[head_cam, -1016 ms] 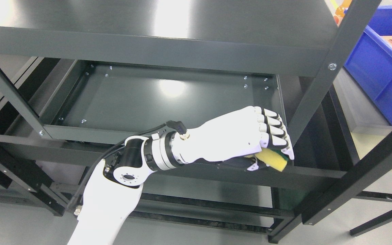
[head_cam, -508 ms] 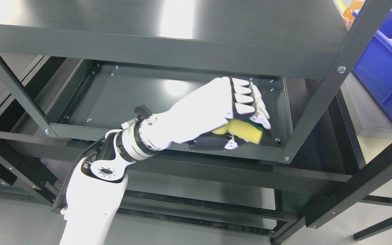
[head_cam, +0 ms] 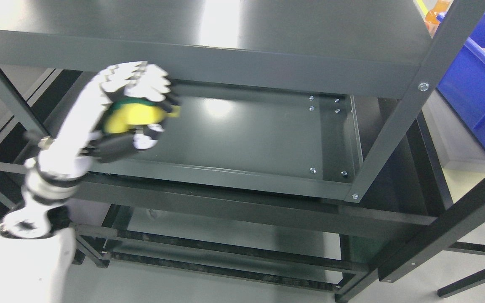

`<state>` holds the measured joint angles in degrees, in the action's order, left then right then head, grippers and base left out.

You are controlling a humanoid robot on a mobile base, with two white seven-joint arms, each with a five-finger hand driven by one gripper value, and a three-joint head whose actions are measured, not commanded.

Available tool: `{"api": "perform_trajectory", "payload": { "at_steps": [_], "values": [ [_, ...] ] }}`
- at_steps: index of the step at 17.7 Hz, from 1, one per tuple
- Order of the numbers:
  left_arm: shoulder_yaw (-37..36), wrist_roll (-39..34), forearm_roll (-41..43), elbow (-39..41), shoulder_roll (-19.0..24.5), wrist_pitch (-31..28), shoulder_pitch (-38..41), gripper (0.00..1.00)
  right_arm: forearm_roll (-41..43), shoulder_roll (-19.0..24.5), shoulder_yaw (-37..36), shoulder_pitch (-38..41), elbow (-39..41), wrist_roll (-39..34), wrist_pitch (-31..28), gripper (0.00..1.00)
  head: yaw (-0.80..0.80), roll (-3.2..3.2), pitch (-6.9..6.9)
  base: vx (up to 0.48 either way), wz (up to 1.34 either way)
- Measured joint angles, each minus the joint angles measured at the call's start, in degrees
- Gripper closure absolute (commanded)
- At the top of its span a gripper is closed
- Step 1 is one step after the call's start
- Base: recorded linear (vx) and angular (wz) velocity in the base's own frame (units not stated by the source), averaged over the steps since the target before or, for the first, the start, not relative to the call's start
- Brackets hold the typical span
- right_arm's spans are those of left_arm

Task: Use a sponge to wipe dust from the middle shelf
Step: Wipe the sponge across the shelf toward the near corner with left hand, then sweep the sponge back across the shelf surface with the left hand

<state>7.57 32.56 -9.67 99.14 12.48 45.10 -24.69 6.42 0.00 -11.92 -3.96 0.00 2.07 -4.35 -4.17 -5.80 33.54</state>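
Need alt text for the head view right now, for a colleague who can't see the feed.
The robot's left hand, blurred, grips a yellow sponge over the left end of the dark middle shelf. A blue bin sits at the right edge.

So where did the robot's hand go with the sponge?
The left hand swept the yellow sponge from the middle shelf's right end to its far left. Its fingers kept gripping the sponge throughout. The shelf and blue bin stayed put.

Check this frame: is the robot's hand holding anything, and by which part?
Yes. The left hand grips the sponge, fingers over its green top and thumb below the yellow body, above the middle shelf's left rear. Motion blur hides the exact contact.
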Motion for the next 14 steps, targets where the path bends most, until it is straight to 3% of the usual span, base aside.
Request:
{"api": "perform_trajectory", "payload": {
  "at_steps": [6, 12, 14],
  "values": [
    [16.89, -0.08, -4.41, -11.32, 9.73, -0.18, 3.28, 0.99, 0.00, 0.00, -0.01, 0.01, 0.00, 0.00, 0.00, 0.00, 0.00, 0.00, 0.00, 0.000, 0.00],
    [25.94, -0.19, -6.70, -20.32, 16.86, -0.33, 4.21, 0.99, 0.00, 0.00, -0.01, 0.01, 0.00, 0.00, 0.00, 0.00, 0.00, 0.00, 0.00, 0.000, 0.00],
    [26.41, -0.23, -7.05, -20.84, 17.48, -0.23, 4.38, 1.00, 0.00, 0.00, 0.00, 0.00, 0.00, 0.00, 0.00, 0.00, 0.00, 0.00, 0.00, 0.000, 0.00]
  ]
}}
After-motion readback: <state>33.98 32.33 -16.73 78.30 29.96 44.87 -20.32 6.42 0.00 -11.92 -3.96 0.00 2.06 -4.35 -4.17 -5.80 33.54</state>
